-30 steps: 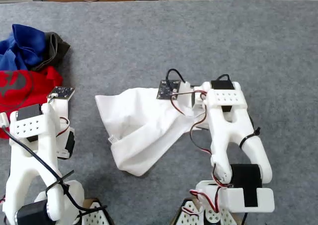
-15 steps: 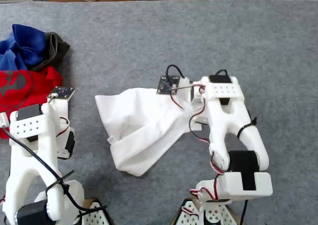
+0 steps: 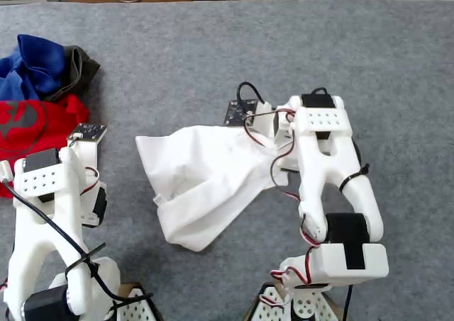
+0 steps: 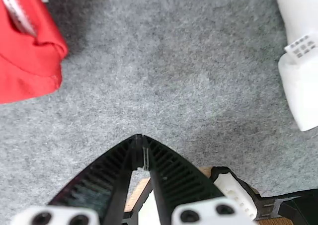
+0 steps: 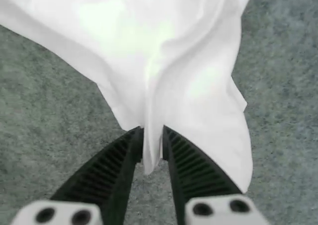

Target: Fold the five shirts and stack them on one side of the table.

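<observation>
A: Which tool has the shirt?

B: The right tool [image 5: 152, 135]. Its fingers stand narrow, pinched on a raised fold of the white shirt [image 3: 198, 186]. In the right wrist view the cloth fans out away from the fingertips.

A: And the left tool [image 4: 142, 138]?

B: Its fingers are pressed together with nothing between them, over bare grey surface [image 3: 369, 59] at the lower left of the high view.

A: How does the shirt lie from the grip?

B: In the high view the pinched edge sits at the shirt's upper right, just right of centre frame. The rest of the cloth spreads from there toward the lower left, so its long axis runs on a diagonal from the tool down to a blunt corner near the bottom middle.

A: Which arm is nearer?

B: The right one by far, since it touches the shirt. The left arm stands apart from the white cloth, closer to the red shirt [image 3: 35, 126] at the left edge.

A: How does the shirt look?

B: Crumpled, not flat, with deep creases running out from the pinch and one side bunched over itself. I'd judge it needs spreading before any fold.

A: And the other shirts?

B: The red one, a blue shirt [image 3: 32, 69] and a dark shirt [image 3: 81, 66] are heaped in the upper left, unfolded.
</observation>
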Robot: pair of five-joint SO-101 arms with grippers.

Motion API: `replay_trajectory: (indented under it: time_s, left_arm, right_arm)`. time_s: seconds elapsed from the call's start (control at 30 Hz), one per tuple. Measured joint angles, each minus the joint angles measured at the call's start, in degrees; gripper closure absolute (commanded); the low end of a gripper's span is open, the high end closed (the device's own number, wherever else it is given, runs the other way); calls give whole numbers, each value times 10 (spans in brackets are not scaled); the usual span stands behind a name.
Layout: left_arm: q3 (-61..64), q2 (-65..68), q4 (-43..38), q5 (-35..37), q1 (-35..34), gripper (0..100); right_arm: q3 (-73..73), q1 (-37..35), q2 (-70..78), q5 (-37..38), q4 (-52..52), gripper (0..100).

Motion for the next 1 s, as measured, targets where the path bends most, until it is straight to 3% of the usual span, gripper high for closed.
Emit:
replay_trajectory:
  time_s: [0.8,1.0]
  left_arm:
    - [0,0,0,0,-4,971]
    - [0,0,0,0,-32,971]
  right_arm:
    - [-1,28,74,-4,-42,869]
    - [-1,31,74,-4,-44,978]
